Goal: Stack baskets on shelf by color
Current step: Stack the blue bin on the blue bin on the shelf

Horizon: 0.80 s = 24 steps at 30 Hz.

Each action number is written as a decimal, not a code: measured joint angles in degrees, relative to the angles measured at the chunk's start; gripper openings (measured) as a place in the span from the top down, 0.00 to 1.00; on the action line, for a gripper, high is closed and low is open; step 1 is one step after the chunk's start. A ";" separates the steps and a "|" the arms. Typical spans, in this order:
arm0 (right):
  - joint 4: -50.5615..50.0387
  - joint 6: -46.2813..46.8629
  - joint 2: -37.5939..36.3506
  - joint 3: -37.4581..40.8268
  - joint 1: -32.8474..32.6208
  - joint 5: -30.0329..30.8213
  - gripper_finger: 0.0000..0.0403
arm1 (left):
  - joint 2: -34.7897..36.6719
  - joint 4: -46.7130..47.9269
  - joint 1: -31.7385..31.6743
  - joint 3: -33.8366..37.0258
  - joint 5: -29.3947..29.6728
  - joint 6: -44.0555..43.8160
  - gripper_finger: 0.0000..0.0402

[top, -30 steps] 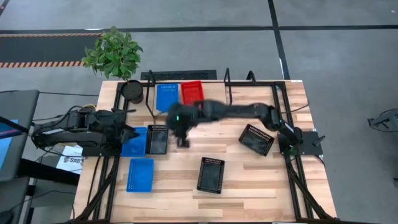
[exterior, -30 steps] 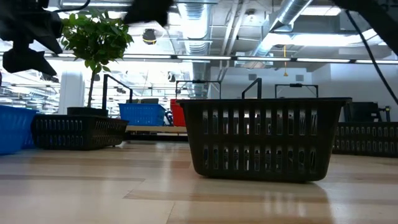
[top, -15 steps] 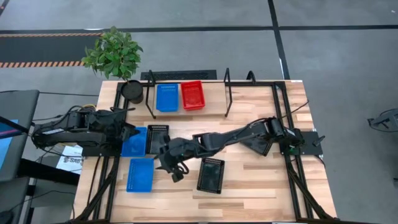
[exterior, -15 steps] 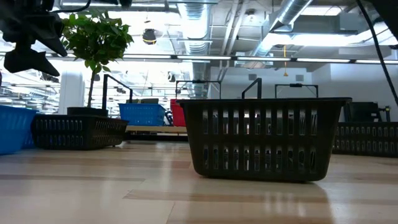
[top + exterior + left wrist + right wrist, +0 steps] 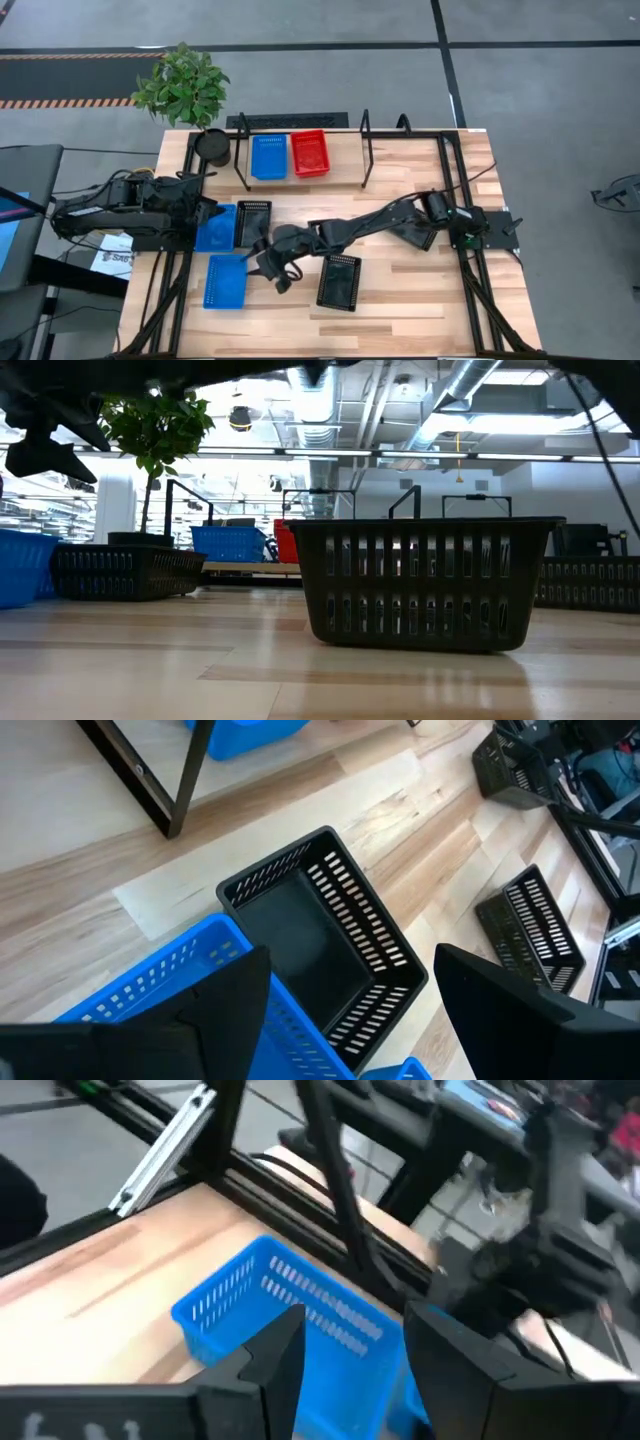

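Note:
On the shelf (image 5: 340,150) at the table's far side, a blue basket (image 5: 268,157) and a red basket (image 5: 309,152) sit side by side. On the table lie a blue basket (image 5: 215,228) against a black one (image 5: 252,224), another blue basket (image 5: 225,281) at the near left, a black basket (image 5: 339,282) near the middle, and a black one (image 5: 415,230) partly under my right arm. My right gripper (image 5: 270,268) hangs open just right of the near-left blue basket (image 5: 290,1315), touching nothing. My left gripper (image 5: 350,1010) waits open above the blue-and-black pair.
A black plant pot (image 5: 212,147) stands at the shelf's left end. Black tube hoops (image 5: 365,135) rise from the shelf. Black frame rails (image 5: 470,280) run along the table's left and right edges. Bare wood lies near the front edge.
My right gripper has swung from just in front of the shelf toward the table's near left and come down, tipping more level, ending beside the near-left blue basket. The baskets have stayed where they were.

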<state>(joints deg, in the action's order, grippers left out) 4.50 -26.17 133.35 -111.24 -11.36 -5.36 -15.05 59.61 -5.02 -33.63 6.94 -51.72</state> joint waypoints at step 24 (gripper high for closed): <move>-12.03 -2.04 18.29 -22.40 0.69 -0.57 0.53 | 0.01 0.04 0.00 0.00 1.45 -0.17 0.33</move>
<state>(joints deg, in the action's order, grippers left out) -7.53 -28.22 151.64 -133.64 -10.68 -5.93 -15.04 59.66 -5.02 -33.63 8.38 -51.90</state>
